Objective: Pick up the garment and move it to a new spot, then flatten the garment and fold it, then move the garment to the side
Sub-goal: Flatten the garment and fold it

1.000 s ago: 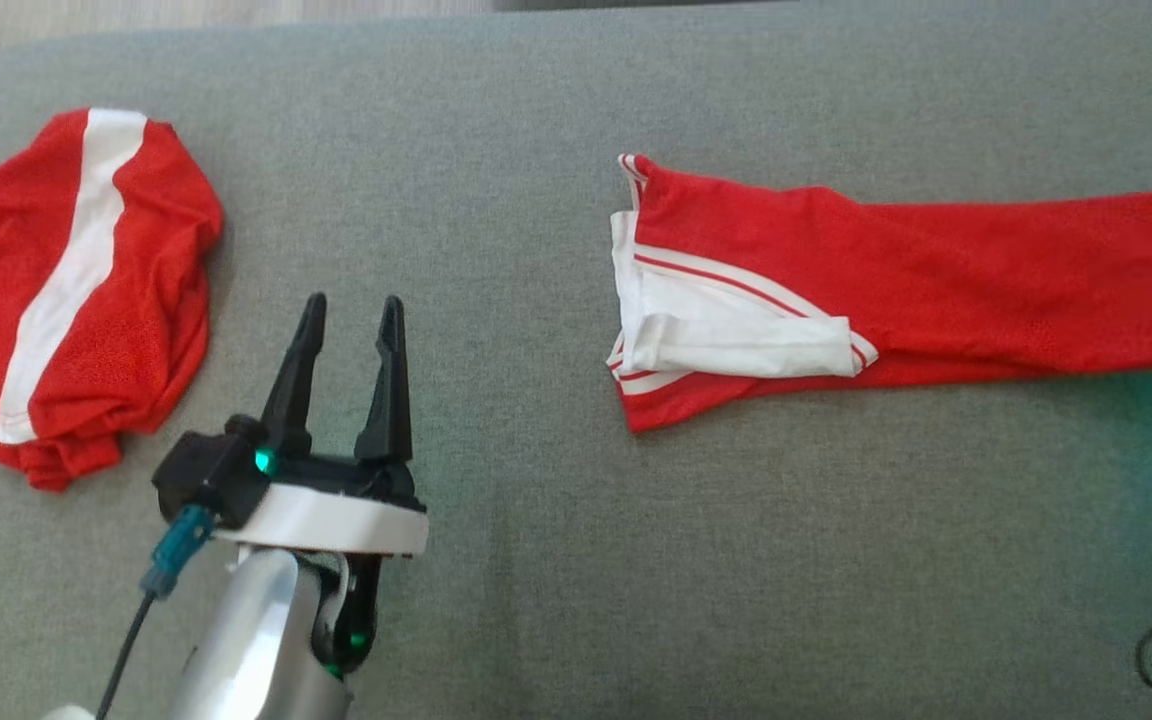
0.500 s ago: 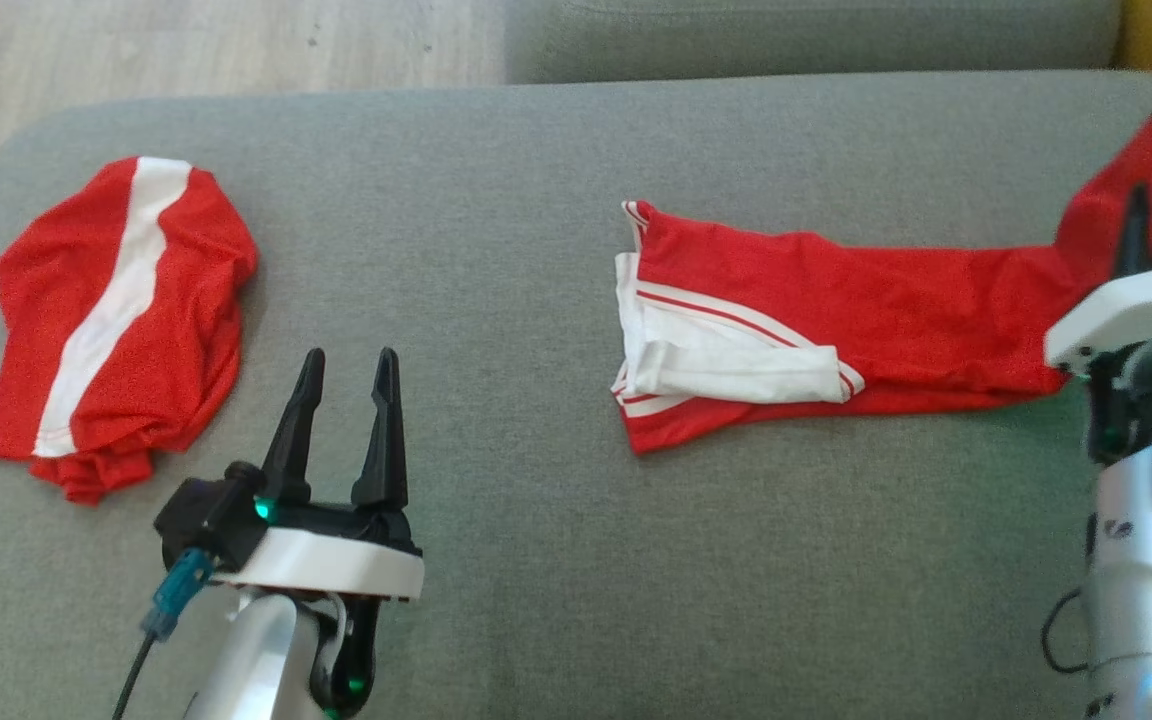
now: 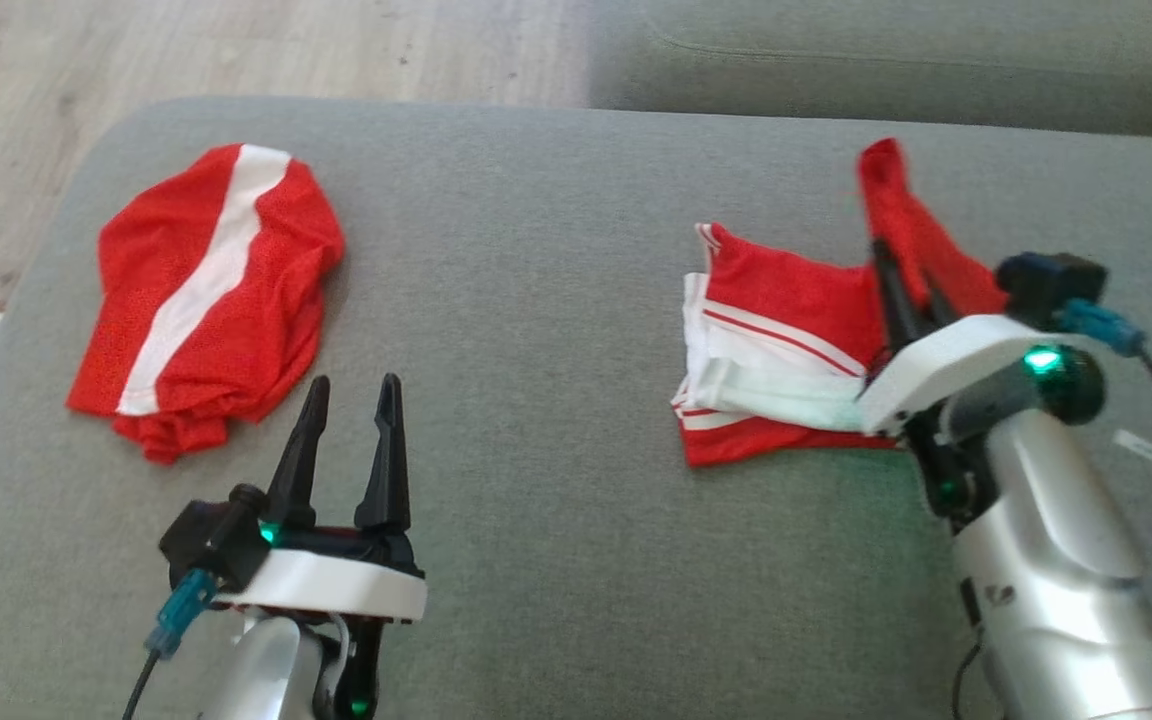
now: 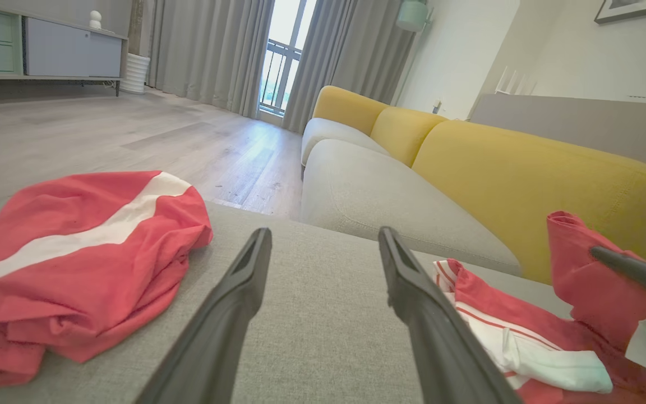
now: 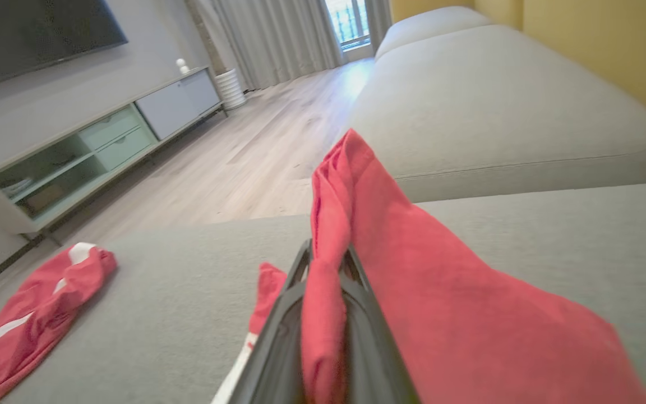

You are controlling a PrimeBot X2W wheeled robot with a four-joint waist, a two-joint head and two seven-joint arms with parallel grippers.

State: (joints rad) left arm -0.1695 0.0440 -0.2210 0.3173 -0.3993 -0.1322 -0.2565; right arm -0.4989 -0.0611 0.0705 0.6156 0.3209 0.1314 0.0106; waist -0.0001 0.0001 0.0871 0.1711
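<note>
Red garment point(image 3: 786, 300), long axis left-right, right end raised in your tightly closed right fingers point(image 3: 894, 300); left fingers point(image 3: 386, 450) spread, empty.

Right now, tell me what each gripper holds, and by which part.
Right gripper is shut on the garment by its plain red end, raised above the rest. Left gripper is open and holds nothing.

Garment point(image 3: 786, 295): matt, seemingly mesh cloth; cushion point(image 3: 536, 250): coarse weave.
</note>
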